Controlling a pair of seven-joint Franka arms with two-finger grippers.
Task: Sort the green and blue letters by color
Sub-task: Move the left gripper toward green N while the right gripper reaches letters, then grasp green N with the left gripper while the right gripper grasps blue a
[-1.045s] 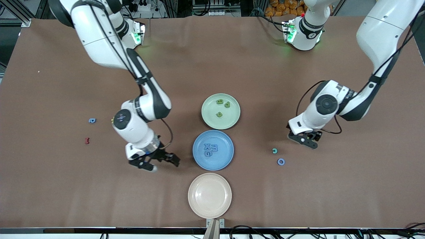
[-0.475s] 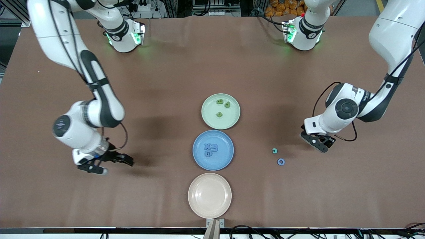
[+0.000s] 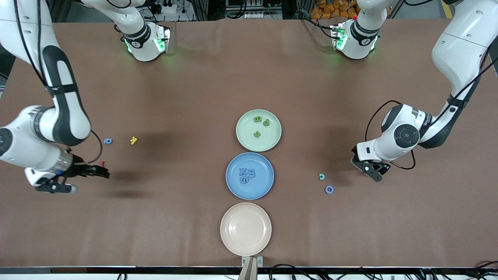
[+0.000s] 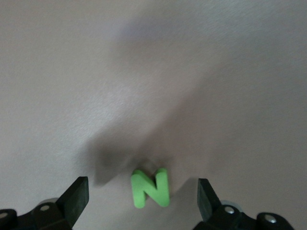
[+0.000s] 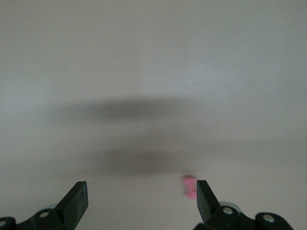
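Brown cloth is covering the whole table (image 3: 249, 70), and three plates are sitting in a row down its middle: a green plate (image 3: 272, 143) carrying three green letters (image 3: 257, 119), a blue plate (image 3: 261, 190) nearer the front edge carrying three blue letters (image 3: 247, 174), and a bare cream plate (image 3: 233, 241) nearest the front edge. The left claw (image 3: 369, 168) is hanging low toward the left arm's edge of the table with its fingers spread apart, straddling a green N (image 4: 151, 188) lying flat on the cloth in the left wrist view; in the front view that letter is hidden. Near it are lying a teal ring-like letter (image 3: 321, 177) and a blue ring (image 3: 329, 189). The right claw (image 3: 78, 179) is hovering near the right arm's edge, fingers also apart and holding nothing, close to a dark red piece (image 3: 102, 163); a small blue letter (image 3: 108, 141) and a yellow letter (image 3: 134, 140) are resting farther from the front edge. These letters are looking light, chunky and probably slightly soft, so a modest squeeze across the N's two flat outer sides should be holding it; being so low and small, it is likely skidding if a finger is nudging it first.
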